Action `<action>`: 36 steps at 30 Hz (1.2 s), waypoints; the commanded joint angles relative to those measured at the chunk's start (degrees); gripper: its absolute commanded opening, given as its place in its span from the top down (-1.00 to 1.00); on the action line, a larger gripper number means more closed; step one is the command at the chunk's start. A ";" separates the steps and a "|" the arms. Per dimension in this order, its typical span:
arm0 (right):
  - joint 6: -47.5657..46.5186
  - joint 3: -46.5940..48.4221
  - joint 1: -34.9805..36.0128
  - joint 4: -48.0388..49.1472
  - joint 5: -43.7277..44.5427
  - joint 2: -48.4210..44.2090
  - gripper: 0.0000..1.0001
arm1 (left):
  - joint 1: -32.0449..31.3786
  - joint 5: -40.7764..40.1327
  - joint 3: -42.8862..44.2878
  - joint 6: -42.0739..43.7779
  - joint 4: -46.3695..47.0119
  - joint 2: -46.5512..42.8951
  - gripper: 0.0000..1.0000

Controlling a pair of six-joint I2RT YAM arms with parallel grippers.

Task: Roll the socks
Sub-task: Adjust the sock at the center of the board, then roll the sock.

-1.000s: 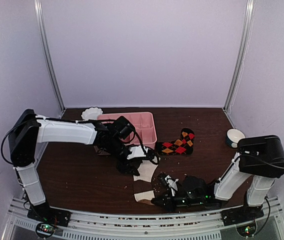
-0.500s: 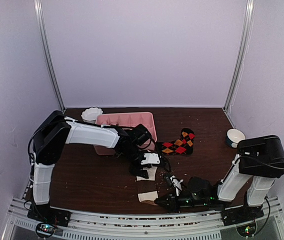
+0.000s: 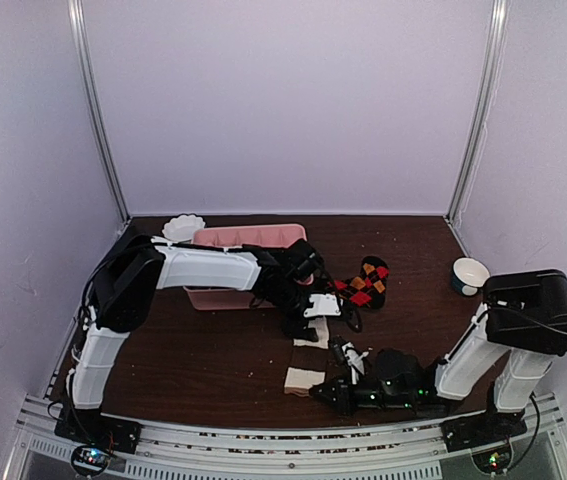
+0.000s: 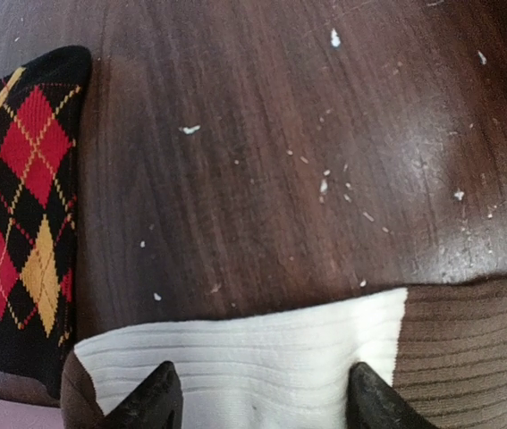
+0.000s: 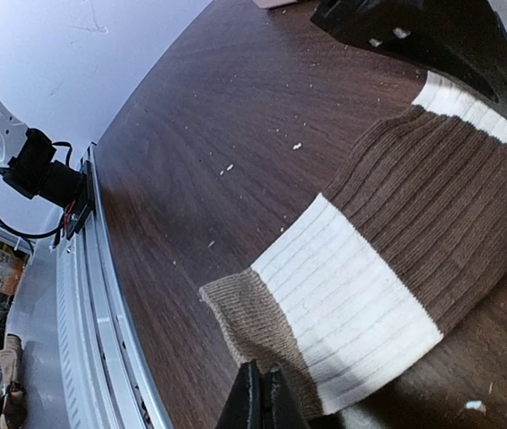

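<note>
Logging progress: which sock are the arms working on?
The cream-and-brown sock: left fingers straddle one end, right fingers pinch the other. The argyle sock lies flat, ungripped.

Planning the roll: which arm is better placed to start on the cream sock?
Right, probably: the right pincer is shut on the sock's near edge. The left pincer is open over the far end, gripping nothing.

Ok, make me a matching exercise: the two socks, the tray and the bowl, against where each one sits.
1 argyle sock
2 cream sock
3 tray
4 bowl

a far right
b front centre
c back, left of centre
d beside the tray's right end

Pairs: 1-d, 2-b, 3-c, 4-a
</note>
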 commanded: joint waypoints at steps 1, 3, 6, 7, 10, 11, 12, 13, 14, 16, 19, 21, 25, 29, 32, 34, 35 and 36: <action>1.73 1.94 -2.09 -1.24 -0.75 2.04 1.00 | 0.75 -0.44 -2.25 -0.94 0.92 -5.03 -0.37; 3.52 2.00 -3.13 -0.42 -2.04 2.66 1.00 | 1.62 0.83 -5.98 -1.11 0.93 -8.81 -0.85; 5.87 2.40 -4.13 0.03 -4.10 3.33 1.00 | 2.64 2.81 -10.45 -0.58 -0.74 -14.37 -0.96; 6.59 2.81 -4.50 -0.18 -5.07 3.64 1.00 | 2.79 3.57 -12.03 -0.20 -1.34 -16.09 -0.96; 7.63 4.90 -4.73 -3.25 -7.10 3.99 1.00 | 2.82 6.72 -17.69 1.43 -2.23 -22.36 -0.96; 7.72 5.47 -4.74 -4.59 -7.43 4.09 1.00 | 2.82 8.11 -19.77 1.85 -2.30 -23.96 -0.96; 7.91 6.06 -4.78 -5.46 -7.76 4.14 1.00 | 2.75 9.53 -21.38 2.16 -2.37 -25.28 -0.96; 8.11 6.46 -4.72 -6.22 -8.04 4.20 1.00 | 2.55 10.65 -22.95 2.29 -2.49 -26.25 -0.95; 8.20 6.69 -4.75 -6.65 -8.27 4.27 1.00 | 2.25 11.53 -24.29 2.37 -2.69 -26.92 -0.92; 8.76 7.13 -4.74 -7.34 -8.48 4.51 1.00 | 1.26 12.21 -26.48 2.25 -2.59 -27.32 -0.82; 9.73 7.47 -4.82 -8.30 -8.08 5.34 1.00 | -0.19 11.63 -29.41 0.59 0.19 -26.81 -0.65; 10.62 7.94 -4.84 -8.60 -8.24 6.26 1.00 | -0.83 10.51 -30.76 -1.54 2.89 -26.24 -0.53; 12.73 8.87 -4.94 -8.59 -8.53 8.27 1.00 | -1.44 8.41 -31.84 -5.41 8.10 -25.25 -0.30; 14.02 9.07 -5.29 -7.82 -8.45 9.28 1.00 | -2.28 11.44 -31.49 -6.10 7.35 -24.71 -0.28; 14.31 9.10 -5.60 -7.43 -8.31 9.13 1.00 | -2.92 13.75 -31.39 -5.98 5.78 -24.46 -0.24; 14.29 9.31 -5.79 -7.59 -8.40 8.95 1.00 | -3.19 14.46 -31.64 -6.26 5.50 -24.17 -0.16; 14.30 9.40 -5.85 -7.68 -8.45 9.05 1.00 | -3.30 14.24 -31.77 -6.38 5.46 -23.95 -0.11; 14.21 9.50 -5.94 -7.72 -8.48 9.10 1.00 | -3.45 13.37 -32.01 -6.89 6.10 -23.75 -0.03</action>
